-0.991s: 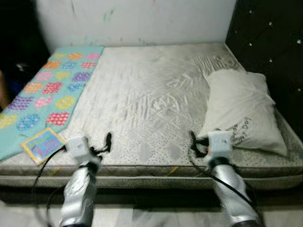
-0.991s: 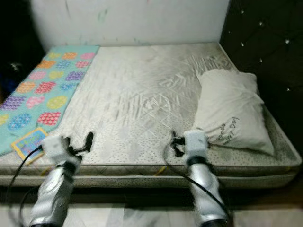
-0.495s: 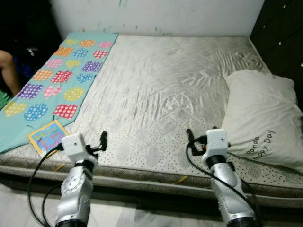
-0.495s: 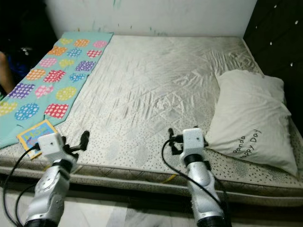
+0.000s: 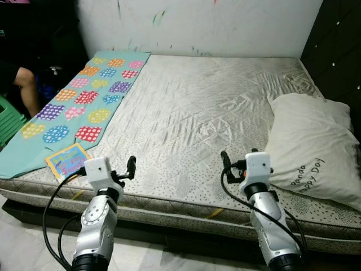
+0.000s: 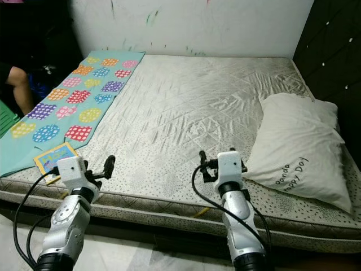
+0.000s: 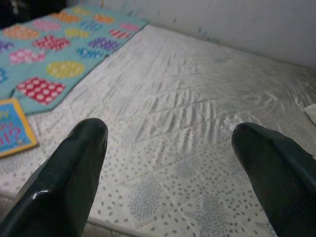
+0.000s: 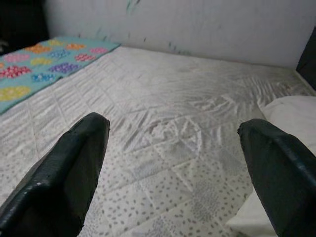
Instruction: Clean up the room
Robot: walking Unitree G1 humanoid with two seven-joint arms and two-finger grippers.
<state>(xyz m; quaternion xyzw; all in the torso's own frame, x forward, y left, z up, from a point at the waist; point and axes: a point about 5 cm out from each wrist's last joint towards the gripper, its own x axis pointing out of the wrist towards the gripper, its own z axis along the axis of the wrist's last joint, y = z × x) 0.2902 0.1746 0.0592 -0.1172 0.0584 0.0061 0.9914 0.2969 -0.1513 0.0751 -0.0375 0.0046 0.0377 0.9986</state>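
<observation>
Both the left gripper [image 7: 168, 148] and the right gripper [image 8: 173, 143] hover with fingers spread wide and empty over the near edge of the bare quilted grey mattress [image 5: 197, 107]. A white rectangular pillow with printed lettering [image 5: 310, 147] lies at the frame's right, and a small colourful square picture book [image 5: 66, 161] lies at lower left, overlapping the end of a turquoise blanket with bright dotted circles [image 5: 79, 101].

A pillow [image 5: 312, 147] (white, printed) lies on the mattress [image 5: 197, 113] across from a teal mat [image 5: 79, 104].

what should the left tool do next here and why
Probably reach the left tool forward and toward the robot's left, to the small book. The book lies loose on the mattress near its front edge, at the end of the teal patterned blanket. It is nearest that arm, and the tool's fingers stand open, holding nothing.
</observation>
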